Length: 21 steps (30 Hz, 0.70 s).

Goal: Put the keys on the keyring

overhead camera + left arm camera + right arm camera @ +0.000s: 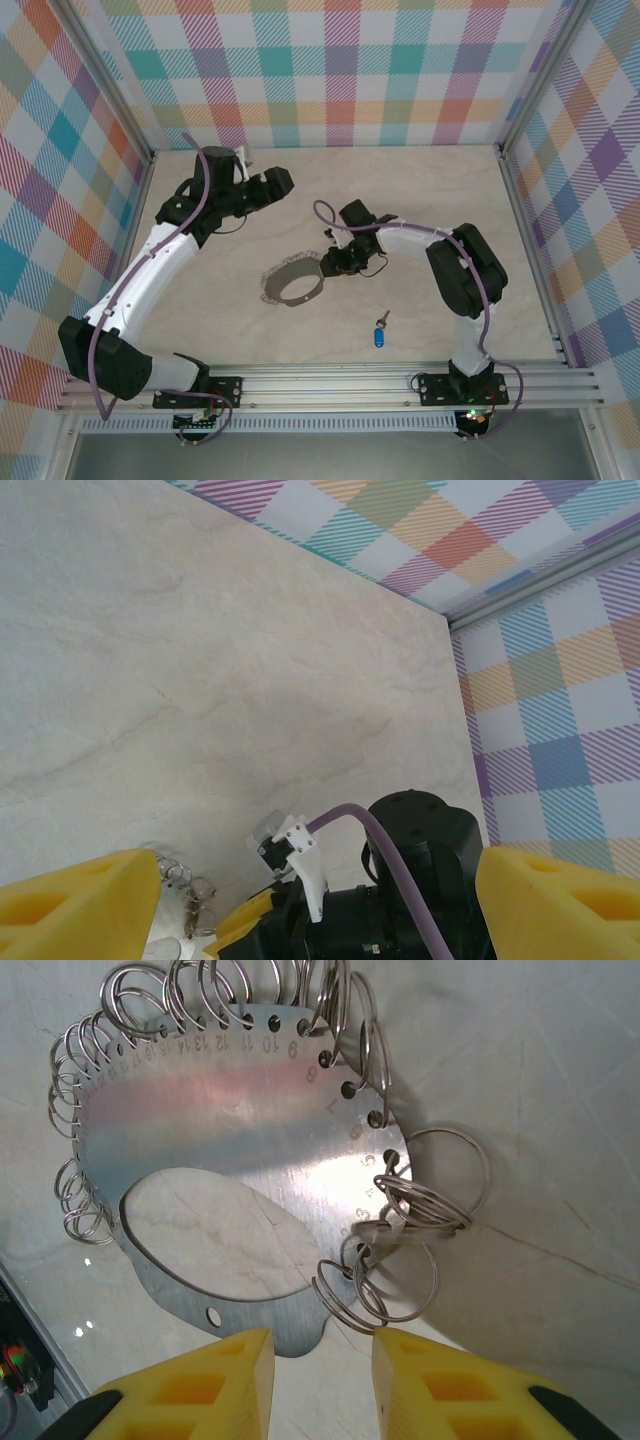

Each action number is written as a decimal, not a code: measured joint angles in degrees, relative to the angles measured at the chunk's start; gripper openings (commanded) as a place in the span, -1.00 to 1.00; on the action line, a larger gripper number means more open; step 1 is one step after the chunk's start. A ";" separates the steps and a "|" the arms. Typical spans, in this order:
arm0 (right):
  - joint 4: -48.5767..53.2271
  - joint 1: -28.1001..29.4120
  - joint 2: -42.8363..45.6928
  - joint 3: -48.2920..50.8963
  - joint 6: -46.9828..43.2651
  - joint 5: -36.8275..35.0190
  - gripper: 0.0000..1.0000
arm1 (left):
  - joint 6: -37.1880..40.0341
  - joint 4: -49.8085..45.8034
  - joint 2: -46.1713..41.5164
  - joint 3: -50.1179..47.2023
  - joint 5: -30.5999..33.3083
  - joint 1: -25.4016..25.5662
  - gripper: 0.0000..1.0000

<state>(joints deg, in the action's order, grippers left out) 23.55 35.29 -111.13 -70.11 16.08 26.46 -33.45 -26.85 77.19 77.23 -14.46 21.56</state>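
At the tips of the right jaws, parted and empty, the keyring

Nos. are stamped beside the rim holes of the keyring: 14, 13, 12, 10, 9, 8 among them.

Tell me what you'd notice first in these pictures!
A shiny silver metal keyring, fringed with little wire loops, lies mid-table just under the open, yellow-tipped right gripper. A tiny key with a blue oval plastic head lies alone, closer to the near edge. Bright rainbow-checked walls surround the pale table.
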 measured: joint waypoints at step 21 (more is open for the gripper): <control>0.00 0.00 -1.68 -1.68 -0.07 0.22 -0.48 | -0.22 0.02 0.00 -0.11 0.02 -0.02 0.66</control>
<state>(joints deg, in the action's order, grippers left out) 23.55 35.29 -112.81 -71.79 16.01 26.68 -33.67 -26.83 77.19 77.12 -14.44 21.54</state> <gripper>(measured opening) 0.277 0.831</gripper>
